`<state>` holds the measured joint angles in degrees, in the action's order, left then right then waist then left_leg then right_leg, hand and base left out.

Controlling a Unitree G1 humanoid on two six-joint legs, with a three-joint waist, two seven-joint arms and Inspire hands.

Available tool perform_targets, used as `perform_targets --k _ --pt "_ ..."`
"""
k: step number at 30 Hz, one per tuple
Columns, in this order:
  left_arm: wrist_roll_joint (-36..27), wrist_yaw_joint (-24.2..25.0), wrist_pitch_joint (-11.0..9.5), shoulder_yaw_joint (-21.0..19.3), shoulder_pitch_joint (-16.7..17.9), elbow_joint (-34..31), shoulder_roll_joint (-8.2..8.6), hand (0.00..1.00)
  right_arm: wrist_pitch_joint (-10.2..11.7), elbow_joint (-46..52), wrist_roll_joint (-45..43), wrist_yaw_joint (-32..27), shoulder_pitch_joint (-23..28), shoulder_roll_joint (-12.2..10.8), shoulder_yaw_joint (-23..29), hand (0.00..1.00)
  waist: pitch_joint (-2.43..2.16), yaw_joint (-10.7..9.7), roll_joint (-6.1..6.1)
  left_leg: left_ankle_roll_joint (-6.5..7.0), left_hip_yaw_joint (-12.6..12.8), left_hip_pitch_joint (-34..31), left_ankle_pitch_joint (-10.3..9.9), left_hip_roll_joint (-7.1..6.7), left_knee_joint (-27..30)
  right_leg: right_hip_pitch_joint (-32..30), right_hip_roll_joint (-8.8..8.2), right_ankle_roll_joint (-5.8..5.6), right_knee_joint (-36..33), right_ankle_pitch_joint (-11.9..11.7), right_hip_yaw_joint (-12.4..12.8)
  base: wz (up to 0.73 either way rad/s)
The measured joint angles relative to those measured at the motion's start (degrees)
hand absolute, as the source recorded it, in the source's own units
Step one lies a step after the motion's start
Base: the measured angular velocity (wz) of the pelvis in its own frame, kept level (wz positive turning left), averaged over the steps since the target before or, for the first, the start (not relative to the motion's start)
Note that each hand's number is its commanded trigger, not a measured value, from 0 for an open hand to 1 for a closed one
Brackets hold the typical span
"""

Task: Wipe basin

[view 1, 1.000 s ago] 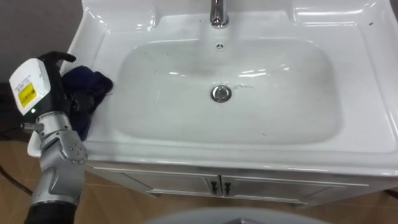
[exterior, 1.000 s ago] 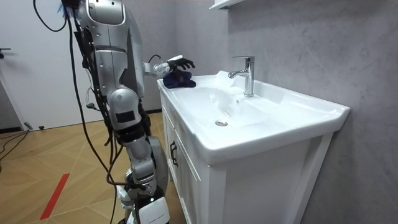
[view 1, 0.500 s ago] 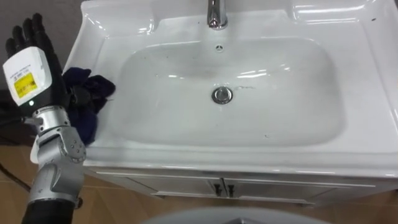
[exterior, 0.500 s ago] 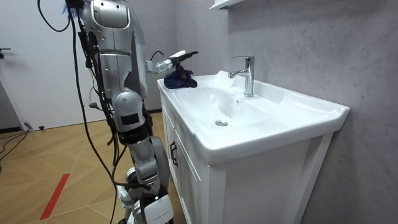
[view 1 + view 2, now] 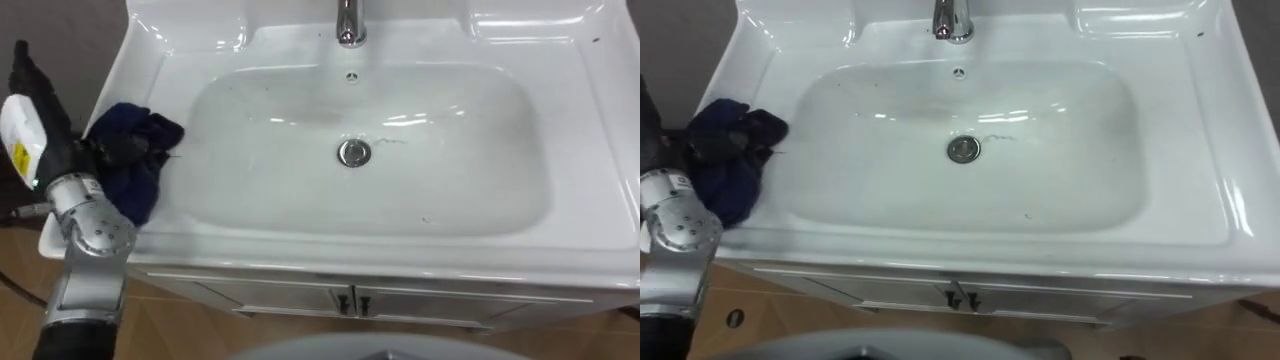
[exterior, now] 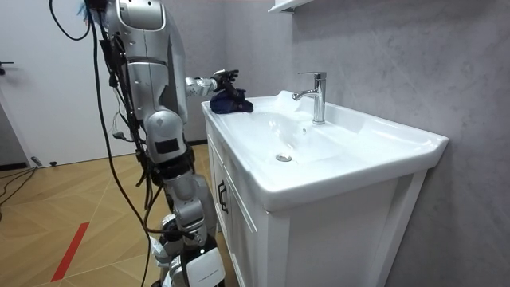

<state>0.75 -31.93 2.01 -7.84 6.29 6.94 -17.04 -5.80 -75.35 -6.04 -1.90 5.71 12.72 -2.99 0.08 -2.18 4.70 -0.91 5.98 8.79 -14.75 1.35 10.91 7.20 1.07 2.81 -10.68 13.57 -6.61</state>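
Robot stands at cabinet front, toward room view's left. White basin set in cabinet top, bowl facing robot. Tap at far rim, centre. Dark blue cloth crumpled on basin's left rim, at bowl's edge. Left hand just beside cloth, edge-on, fingers straight, pointing away, gripping nothing. Drain at bowl's middle.

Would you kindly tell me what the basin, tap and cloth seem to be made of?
Basin: probably glazed white ceramic, glossy with sharp highlights. Tap: polished metal, likely chrome-plated, mirror-bright. Cloth: soft dark blue fabric, matte, crumpled in folds.
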Motion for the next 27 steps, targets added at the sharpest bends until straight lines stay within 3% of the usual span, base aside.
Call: perform_targets --k 3,5,10,16,21,27 --pt "-11.5 0.9 -1.2 -0.8 0.0 -0.9 0.00 0.00 0.4 0.0 0.3 0.0 -0.1 -0.1 0.7 0.00 0.07 0.3 -0.07 0.00 -0.2 0.0 0.0 -0.02 -0.1 0.3 -0.05 -0.01 0.0 0.0 -0.6 0.06" --pt "-17.4 2.2 -2.0 -1.6 0.0 -1.0 0.03 0.00 1.1 0.1 0.3 0.0 -0.1 -0.2 1.5 0.00 0.44 0.6 -0.27 0.00 -0.8 0.4 0.0 0.00 -0.1 0.7 -0.06 -0.01 0.0 0.0 -0.7 0.04" --pt "-26.1 4.1 -2.5 -2.4 0.0 -4.7 0.59 0.00 1.5 1.2 0.2 0.1 0.0 -0.8 2.2 0.00 0.84 1.0 -0.86 0.00 -1.4 0.4 0.0 -0.04 -0.1 0.8 -0.05 -0.01 0.3 0.0 -0.5 0.04" --pt "-27.7 7.3 -2.6 -3.4 0.0 -6.9 0.60 0.00 2.1 1.9 -0.2 0.3 0.0 -1.1 2.8 0.00 0.64 1.1 -1.01 0.00 -1.4 0.2 0.0 -0.10 0.5 0.6 -0.02 -0.02 0.1 0.0 -0.4 0.00" --pt "-28.9 11.7 -2.6 -3.4 0.0 -8.0 0.60 0.00 2.1 1.9 -0.3 0.9 0.0 -1.3 2.9 0.00 0.09 1.0 -0.55 0.00 -1.4 0.0 0.0 -0.11 0.7 0.6 -0.03 -0.02 0.0 0.0 -0.7 0.00" --pt "-29.4 15.9 -2.6 -3.4 0.0 -8.0 0.60 0.00 2.2 1.8 -0.3 1.4 0.1 -1.3 3.1 0.00 0.06 1.1 -0.48 0.00 -1.4 0.6 0.0 -0.04 0.5 1.0 -0.04 -0.01 0.0 0.0 -0.5 0.00"
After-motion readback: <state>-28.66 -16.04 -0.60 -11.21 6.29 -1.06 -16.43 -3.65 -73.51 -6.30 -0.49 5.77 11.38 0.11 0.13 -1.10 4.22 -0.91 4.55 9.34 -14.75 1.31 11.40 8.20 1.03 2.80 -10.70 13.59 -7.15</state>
